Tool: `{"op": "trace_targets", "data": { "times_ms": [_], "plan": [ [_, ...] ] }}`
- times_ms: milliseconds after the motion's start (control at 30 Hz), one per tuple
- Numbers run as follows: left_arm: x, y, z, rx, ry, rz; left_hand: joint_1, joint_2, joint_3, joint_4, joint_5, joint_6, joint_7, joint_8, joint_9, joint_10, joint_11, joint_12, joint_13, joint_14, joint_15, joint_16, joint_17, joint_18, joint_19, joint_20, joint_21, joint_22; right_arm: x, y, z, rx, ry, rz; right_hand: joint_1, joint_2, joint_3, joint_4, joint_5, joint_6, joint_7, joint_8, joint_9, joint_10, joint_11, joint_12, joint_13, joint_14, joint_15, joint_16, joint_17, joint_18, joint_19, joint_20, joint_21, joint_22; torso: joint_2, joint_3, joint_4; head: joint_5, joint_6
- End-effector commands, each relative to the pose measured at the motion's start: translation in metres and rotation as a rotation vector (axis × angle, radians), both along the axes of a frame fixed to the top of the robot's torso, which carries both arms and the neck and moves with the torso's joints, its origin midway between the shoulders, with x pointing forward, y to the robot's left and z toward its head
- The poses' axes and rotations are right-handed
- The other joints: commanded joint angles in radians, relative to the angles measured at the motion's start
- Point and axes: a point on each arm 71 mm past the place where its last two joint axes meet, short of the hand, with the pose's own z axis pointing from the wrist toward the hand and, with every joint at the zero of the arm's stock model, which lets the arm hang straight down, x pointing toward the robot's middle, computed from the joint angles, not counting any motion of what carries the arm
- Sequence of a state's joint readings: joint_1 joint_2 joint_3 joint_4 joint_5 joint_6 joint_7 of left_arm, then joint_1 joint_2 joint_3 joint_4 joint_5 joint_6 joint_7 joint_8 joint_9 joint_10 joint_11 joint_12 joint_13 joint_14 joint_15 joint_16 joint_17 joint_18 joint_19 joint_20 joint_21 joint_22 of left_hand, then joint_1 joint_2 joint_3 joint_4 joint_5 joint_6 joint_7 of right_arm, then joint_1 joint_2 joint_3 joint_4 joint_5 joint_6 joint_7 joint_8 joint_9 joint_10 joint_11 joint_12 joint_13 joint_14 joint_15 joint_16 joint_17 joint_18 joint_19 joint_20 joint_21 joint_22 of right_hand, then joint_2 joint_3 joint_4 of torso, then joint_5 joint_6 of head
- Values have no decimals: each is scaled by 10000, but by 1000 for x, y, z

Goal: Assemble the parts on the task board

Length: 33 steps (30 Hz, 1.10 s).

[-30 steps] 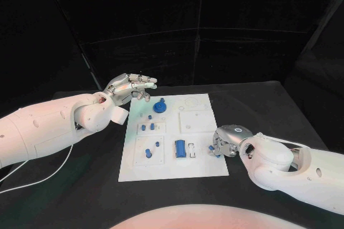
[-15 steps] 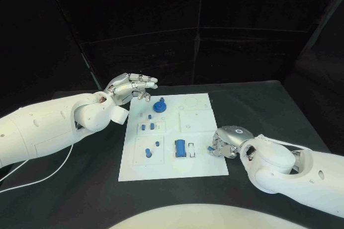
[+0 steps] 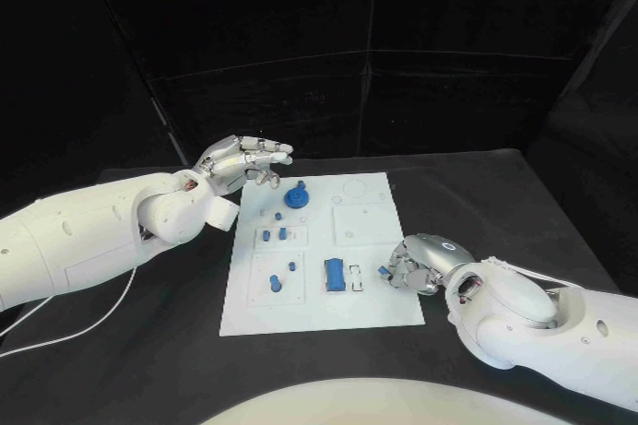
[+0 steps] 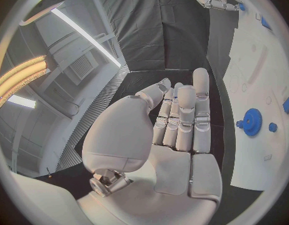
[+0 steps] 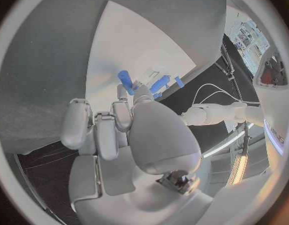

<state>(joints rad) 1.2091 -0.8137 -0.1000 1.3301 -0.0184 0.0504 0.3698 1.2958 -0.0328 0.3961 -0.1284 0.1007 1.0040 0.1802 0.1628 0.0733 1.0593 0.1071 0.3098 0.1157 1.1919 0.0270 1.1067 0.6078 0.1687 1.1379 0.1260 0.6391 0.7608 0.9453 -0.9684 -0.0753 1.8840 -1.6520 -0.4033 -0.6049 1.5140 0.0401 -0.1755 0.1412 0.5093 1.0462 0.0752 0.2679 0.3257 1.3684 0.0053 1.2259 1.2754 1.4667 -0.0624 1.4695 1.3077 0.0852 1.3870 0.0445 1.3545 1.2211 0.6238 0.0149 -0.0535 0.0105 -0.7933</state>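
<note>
Fingers of right hand (image 3: 419, 264) pinch small blue part (image 5: 125, 78) at task board (image 3: 379, 310) right edge; left hand (image 3: 243, 162) hovers empty, fingers close together. Insertion step; next needs slot alignment.

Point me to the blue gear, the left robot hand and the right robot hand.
blue gear (image 3: 297, 199): head view, centre of its round disc.
left robot hand (image 3: 244, 161): head view, middle of the hand.
right robot hand (image 3: 418, 262): head view, back of the hand.

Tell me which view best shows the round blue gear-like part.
The left wrist view: the round blue part shows large and unblocked, standing on the task board. The head view shows it smaller, near the left hand. I cannot identify it in the right wrist view.
</note>
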Motion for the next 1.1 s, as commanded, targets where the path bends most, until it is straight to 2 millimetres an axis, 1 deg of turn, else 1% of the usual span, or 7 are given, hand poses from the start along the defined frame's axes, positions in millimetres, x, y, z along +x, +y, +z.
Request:
{"op": "trace_targets", "data": {
  "times_ms": [33,200,367,500,667,767,1100],
  "plan": [
    [0,-1,2,-71,-41,-103,14,63,31,2,36,-73,6,63,-2,-64,1,44,15,-78,-15,-35,-12,146,-73,3,-63,-16,1,2,1,1007,247,-524,288,183,177,62,-176,103,-11,0,12,184,-97,75,188,704,-80,41,991,-96,46,-28,49,12,-8,-1,-6,-1,-22],
    [0,-1,2,-72,-43,-106,14,63,31,2,36,-73,6,63,-2,-64,1,44,15,-78,-15,-35,-12,146,-73,3,-63,-16,3,6,-3,1308,717,-764,207,80,319,162,-303,126,-11,-25,6,199,-103,84,196,706,-80,41,996,-97,49,-30,53,20,-9,3,-11,3,-24],
    [0,-2,2,-75,-38,-123,13,65,32,3,36,-74,9,65,-2,-67,3,47,15,-78,-15,-32,-10,146,-73,3,-65,-17,4,12,-9,1507,1279,-929,-31,-49,525,405,-643,179,-23,-58,3,259,-110,145,241,714,-82,55,1026,-102,63,-29,65,45,-7,2,-3,-6,-16],
    [0,-3,2,-81,-38,-142,12,66,32,3,36,-75,11,67,-1,-69,4,50,16,-79,-14,-31,-8,146,-74,3,-66,-17,6,20,-13,1683,1723,-951,-358,-179,554,666,-432,230,-32,-68,12,306,-111,194,278,721,-79,67,1049,-106,81,-29,82,74,-2,4,0,-12,-22],
    [0,-4,2,-90,-37,-166,12,66,32,3,36,-75,11,67,-1,-69,4,50,16,-79,-14,-31,-8,146,-74,3,-66,-17,7,28,-15,1913,1945,-1041,-617,-237,527,872,-494,274,-43,-63,27,345,-117,234,306,730,-83,86,1081,-110,96,-31,96,99,-10,11,-3,3,-25],
    [0,-4,2,-89,-37,-166,12,66,32,3,36,-75,11,67,-1,-69,4,50,16,-79,-14,-31,-8,146,-74,3,-66,-17,7,29,-16,2060,2063,-1162,-683,-247,530,932,-507,299,-53,-54,37,360,-123,253,320,733,-89,93,1093,-112,104,-34,105,113,-8,3,0,8,-30],
    [0,-4,2,-89,-29,-180,12,66,32,3,36,-75,11,67,-1,-69,4,50,16,-79,-14,-31,-8,146,-74,3,-66,-17,8,33,-16,2292,2024,-1230,-740,-253,531,983,-512,311,-58,-51,43,375,-127,274,337,734,-94,97,1100,-113,111,-38,111,123,-7,12,-9,43,-29]
  ]
}}
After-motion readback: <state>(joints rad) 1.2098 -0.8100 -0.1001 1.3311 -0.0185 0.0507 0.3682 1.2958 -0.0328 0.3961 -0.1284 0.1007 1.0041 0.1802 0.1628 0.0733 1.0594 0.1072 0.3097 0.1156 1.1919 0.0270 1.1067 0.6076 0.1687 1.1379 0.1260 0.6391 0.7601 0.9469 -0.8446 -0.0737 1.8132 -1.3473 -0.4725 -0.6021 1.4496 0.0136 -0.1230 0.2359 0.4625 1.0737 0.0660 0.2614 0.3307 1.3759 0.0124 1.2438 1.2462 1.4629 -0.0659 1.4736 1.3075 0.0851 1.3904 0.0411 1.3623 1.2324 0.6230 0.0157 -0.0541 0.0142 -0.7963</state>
